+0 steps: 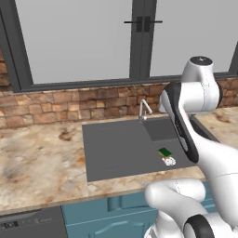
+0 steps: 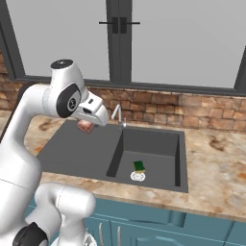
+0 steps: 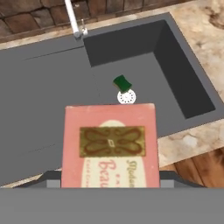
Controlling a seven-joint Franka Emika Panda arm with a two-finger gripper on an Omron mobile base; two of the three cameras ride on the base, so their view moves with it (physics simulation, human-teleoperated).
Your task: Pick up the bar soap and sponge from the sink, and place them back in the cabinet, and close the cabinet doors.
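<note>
The bar soap, a pinkish block with a gold label, is held close in front of the hand camera. My gripper is shut on the bar soap and holds it above the flat drainboard of the dark grey sink. The sponge, green over yellow, lies on the basin floor beside the white round drain. From the base, the sponge lies low in the sink, well below and to the right of the hand. The cabinet and its doors are below the counter.
A silver faucet stands at the sink's back edge, just right of the hand. Marbled counter runs on both sides, with a brick wall and window behind. Short teal cupboards sit under the counter's front edge.
</note>
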